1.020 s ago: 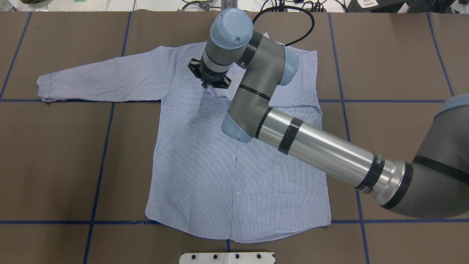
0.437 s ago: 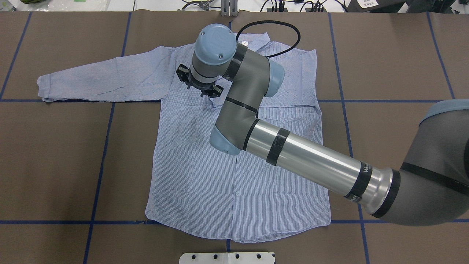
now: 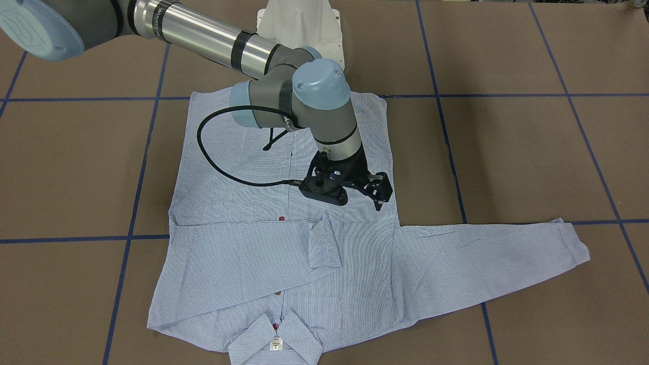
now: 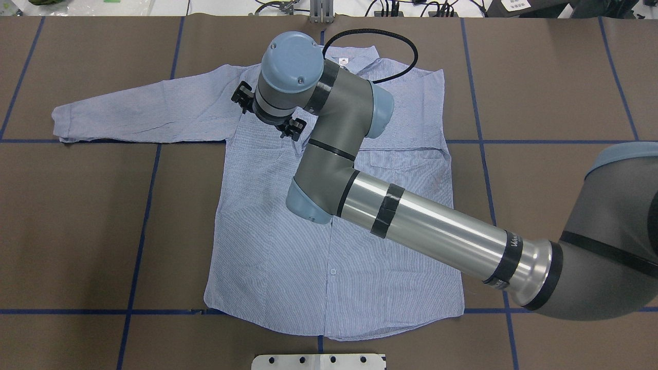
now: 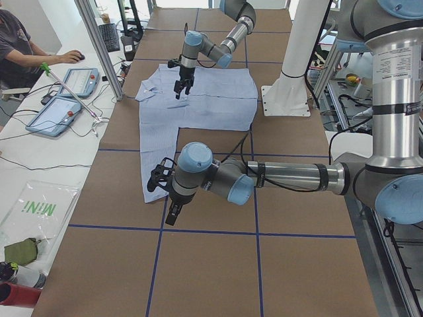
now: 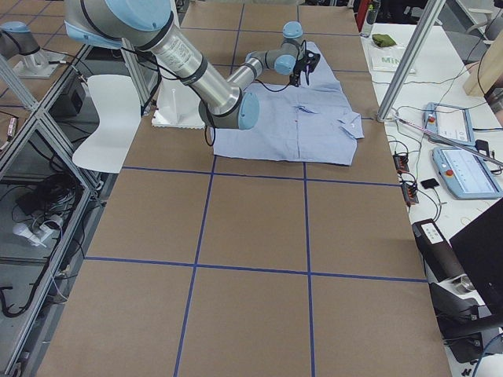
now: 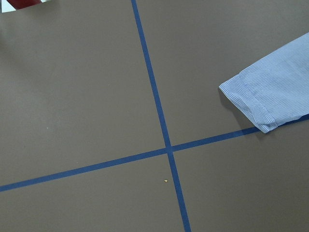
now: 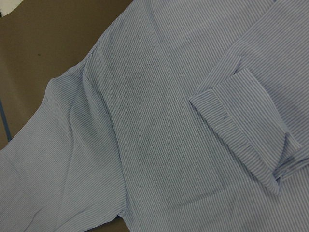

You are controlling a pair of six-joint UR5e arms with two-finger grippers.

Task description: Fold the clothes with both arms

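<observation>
The blue-and-white striped shirt [image 4: 288, 246] lies flat, front up, collar [image 3: 276, 337] at the table's far side. One sleeve is folded across the chest, its cuff [image 3: 325, 243] near the button line; it also shows in the right wrist view [image 8: 241, 130]. The other sleeve [image 4: 139, 113] lies stretched out sideways. My right gripper [image 3: 379, 195] hangs a little above the shirt near that sleeve's shoulder, open and empty. My left gripper [image 5: 165, 205] hovers off the shirt past the stretched sleeve's cuff [image 7: 275, 92]; it is open.
The brown table cover carries a grid of blue tape lines [image 4: 139, 226]. The white pedestal base [image 3: 299, 25] stands at the robot's edge. An operator [image 5: 20, 46] and tablets [image 5: 56, 112] are beyond the far edge.
My right arm has swung over the shirt from the chest toward the stretched sleeve's shoulder. The shirt has not moved.
</observation>
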